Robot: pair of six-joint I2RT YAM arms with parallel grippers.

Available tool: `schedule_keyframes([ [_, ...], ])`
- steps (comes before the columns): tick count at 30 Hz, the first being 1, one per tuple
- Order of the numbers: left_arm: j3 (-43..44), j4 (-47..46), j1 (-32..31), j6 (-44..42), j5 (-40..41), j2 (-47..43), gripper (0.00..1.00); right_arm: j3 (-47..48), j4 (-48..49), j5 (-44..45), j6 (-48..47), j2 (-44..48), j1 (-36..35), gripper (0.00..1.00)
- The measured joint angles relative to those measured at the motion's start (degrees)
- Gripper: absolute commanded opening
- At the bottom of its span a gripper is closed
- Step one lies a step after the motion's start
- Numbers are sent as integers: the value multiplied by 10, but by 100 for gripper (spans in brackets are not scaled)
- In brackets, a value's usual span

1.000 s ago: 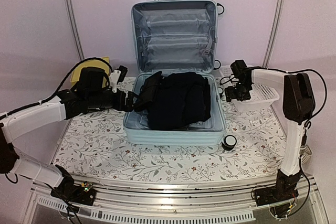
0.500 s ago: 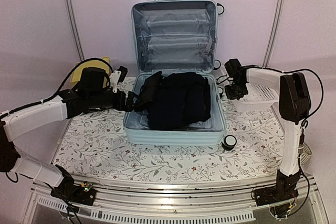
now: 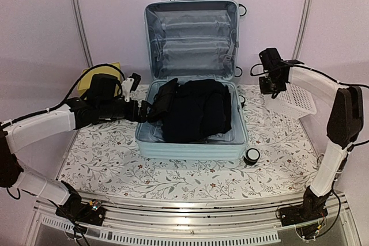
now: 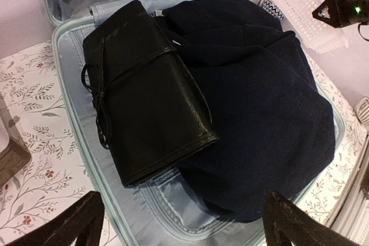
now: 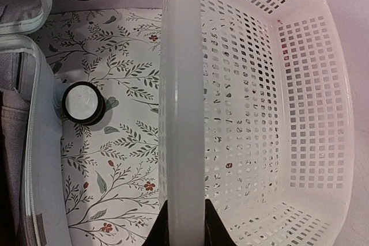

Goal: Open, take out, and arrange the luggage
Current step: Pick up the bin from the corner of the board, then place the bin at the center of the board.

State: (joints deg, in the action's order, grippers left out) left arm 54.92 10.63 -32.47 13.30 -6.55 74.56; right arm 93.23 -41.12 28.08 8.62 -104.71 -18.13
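Luggage, a large pale mint-blue hard-shell ribbed suitcase [image 3: 190, 149], lies open in the middle of the floral-patterned tablecloth [image 3: 115, 159]. Its lid stands upright against the back wall and its base is packed. Inside, a black leather roll-up pouch tied with a cord [image 4: 147, 90] rests on the left, partly over a bulky dark navy garment [image 4: 265, 113].

Opening looks done, so the step in hand is taking things out. The left gripper [image 3: 145, 111] hangs with its jaws spread wide at the suitcase's left wall, facing the pouch and gripping nothing. The right gripper [image 5: 184, 223] is pinched shut on the rim of the white lattice plastic basket [image 5: 183, 84], well to the right of the suitcase, beside its rear caster wheel [image 5: 82, 103]. From above the basket appears tilted, though whether it is clear of the table is hard to tell.

Next, the basket probably needs setting down where it can receive items. The left jaws should then straddle the pouch's nearer edge, avoid its loose cord, close, and lift it over the suitcase wall.
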Motion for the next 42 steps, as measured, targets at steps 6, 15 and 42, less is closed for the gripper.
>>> schedule_keyframes([
  [6,0,0,0,0,0,-1,98,-1,-26,-3,11,18,3,14],
  [15,0,2,0,3,-2,-12,98,-62,-118,-7,73,56,-51,18],
  [42,-24,45,47,63,56,-9,98,-213,-10,-226,91,151,-14,67],
])
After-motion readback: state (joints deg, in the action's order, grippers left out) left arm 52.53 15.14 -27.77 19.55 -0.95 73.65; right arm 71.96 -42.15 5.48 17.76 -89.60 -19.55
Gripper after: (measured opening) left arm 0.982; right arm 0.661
